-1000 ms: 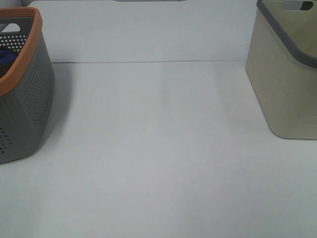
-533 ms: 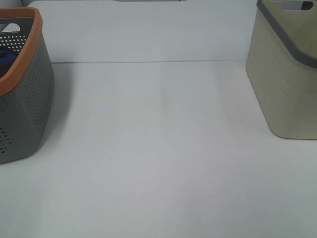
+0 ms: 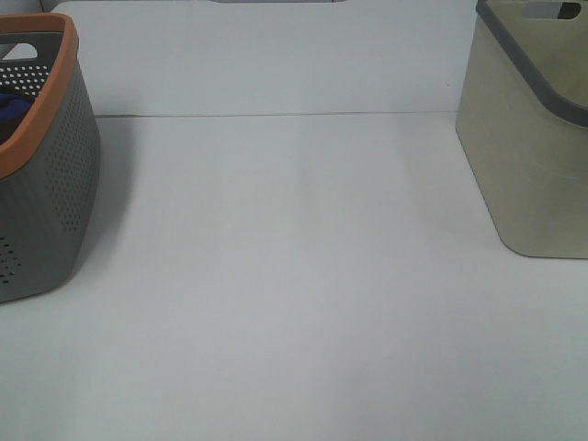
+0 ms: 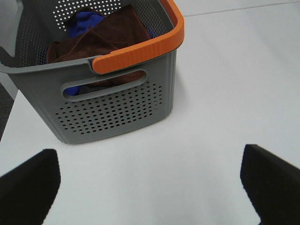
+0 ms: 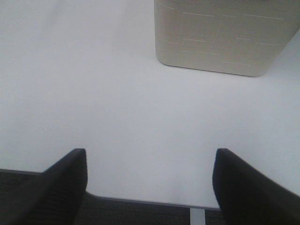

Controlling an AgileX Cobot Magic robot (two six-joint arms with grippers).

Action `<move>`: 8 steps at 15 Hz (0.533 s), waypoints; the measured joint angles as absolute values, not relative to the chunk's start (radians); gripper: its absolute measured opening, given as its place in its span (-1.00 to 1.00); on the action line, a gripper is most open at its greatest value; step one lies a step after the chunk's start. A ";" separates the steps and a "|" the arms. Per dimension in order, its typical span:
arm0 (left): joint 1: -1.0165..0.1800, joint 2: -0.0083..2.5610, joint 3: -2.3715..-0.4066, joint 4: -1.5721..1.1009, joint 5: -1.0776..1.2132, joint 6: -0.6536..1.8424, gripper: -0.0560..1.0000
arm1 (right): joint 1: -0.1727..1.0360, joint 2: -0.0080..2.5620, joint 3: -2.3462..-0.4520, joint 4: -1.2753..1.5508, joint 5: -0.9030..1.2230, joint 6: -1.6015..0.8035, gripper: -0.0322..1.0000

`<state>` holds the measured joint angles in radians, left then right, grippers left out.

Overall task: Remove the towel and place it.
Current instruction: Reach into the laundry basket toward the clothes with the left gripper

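Observation:
The brown towel [image 4: 105,40] lies crumpled inside the grey perforated basket [image 4: 117,105] with the orange rim, on top of blue fabric [image 4: 84,21]. In the left wrist view my left gripper [image 4: 150,183] is open, its two dark fingers [image 4: 30,185] wide apart over bare table a short way from the basket's handle side. My right gripper [image 5: 150,187] is open too, hovering over the table's near edge and empty. Neither gripper shows in the exterior high view, where the grey basket [image 3: 46,184] stands at the far left with blue and dark brown fabric [image 3: 14,106] visible inside.
A beige bin [image 3: 533,138] with a grey rim stands at the right of the white table [image 3: 294,276]; the right wrist view shows the beige bin [image 5: 220,37] ahead of the right gripper. Dark floor lies beyond the table's near edge [image 5: 140,199].

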<state>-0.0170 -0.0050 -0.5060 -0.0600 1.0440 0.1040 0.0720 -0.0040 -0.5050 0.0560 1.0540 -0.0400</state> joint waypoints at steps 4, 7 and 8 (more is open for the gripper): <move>-0.017 -0.005 -0.506 -0.060 1.044 0.104 0.98 | 0.072 -0.004 -0.505 0.056 1.054 -0.040 0.50; -0.017 -0.005 -0.506 -0.060 1.044 0.104 0.98 | 0.072 -0.004 -0.505 0.056 1.054 -0.040 0.50; -0.017 -0.005 -0.506 -0.060 1.044 0.104 0.98 | 0.072 -0.004 -0.505 0.056 1.054 -0.040 0.50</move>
<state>-0.0170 -0.0050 -0.5060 -0.0600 1.0440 0.1040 0.0720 -0.0040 -0.5050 0.0560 1.0540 -0.0400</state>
